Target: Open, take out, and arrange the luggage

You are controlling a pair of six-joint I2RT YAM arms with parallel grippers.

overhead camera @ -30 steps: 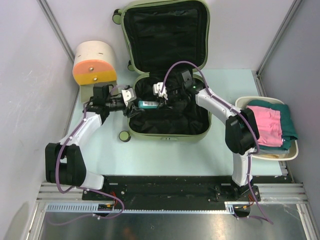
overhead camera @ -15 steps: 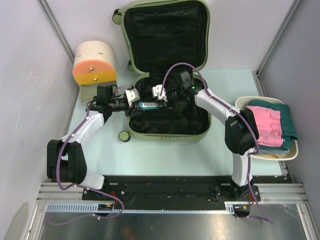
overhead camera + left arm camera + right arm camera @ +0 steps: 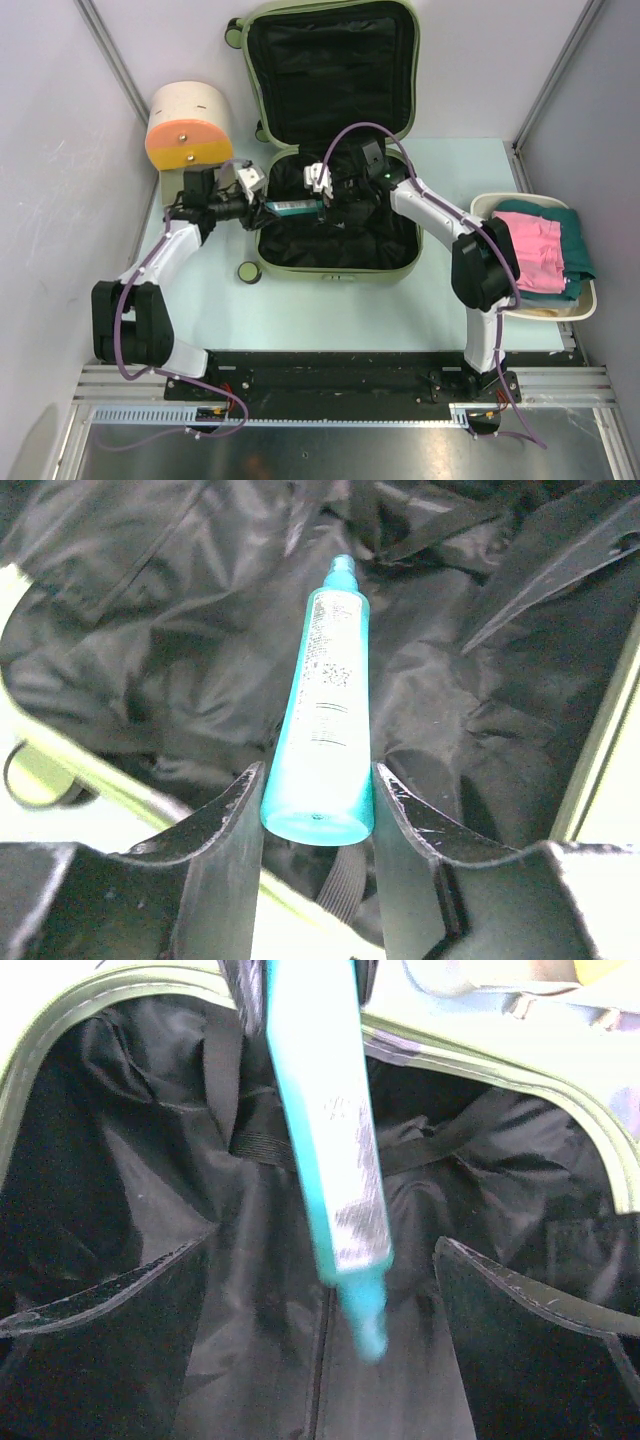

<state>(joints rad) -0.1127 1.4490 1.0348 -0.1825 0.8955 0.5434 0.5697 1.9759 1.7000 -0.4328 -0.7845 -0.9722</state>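
Observation:
The luggage (image 3: 335,272) lies open on the table, its lid (image 3: 330,70) propped up behind and its black lining bare. A teal bottle (image 3: 293,207) hangs level over the left side of the lower half. My left gripper (image 3: 262,203) is shut on the bottle's flat base; in the left wrist view both fingers press the bottle (image 3: 325,710) at the left gripper (image 3: 317,770). My right gripper (image 3: 318,190) stands open at the cap end. In the right wrist view the bottle (image 3: 330,1140) hangs free between the wide jaws of the right gripper (image 3: 322,1245), touching neither.
A cream-and-orange drum container (image 3: 188,125) stands at the left, close behind my left arm. A white basin (image 3: 590,300) at the right holds folded pink and green clothes (image 3: 540,250). A small round green wheel sticks out at the luggage's front left corner.
My right gripper has opened and let go of the bottle's cap end. The left gripper, shut on the bottle's base, has drawn it slightly to the left.

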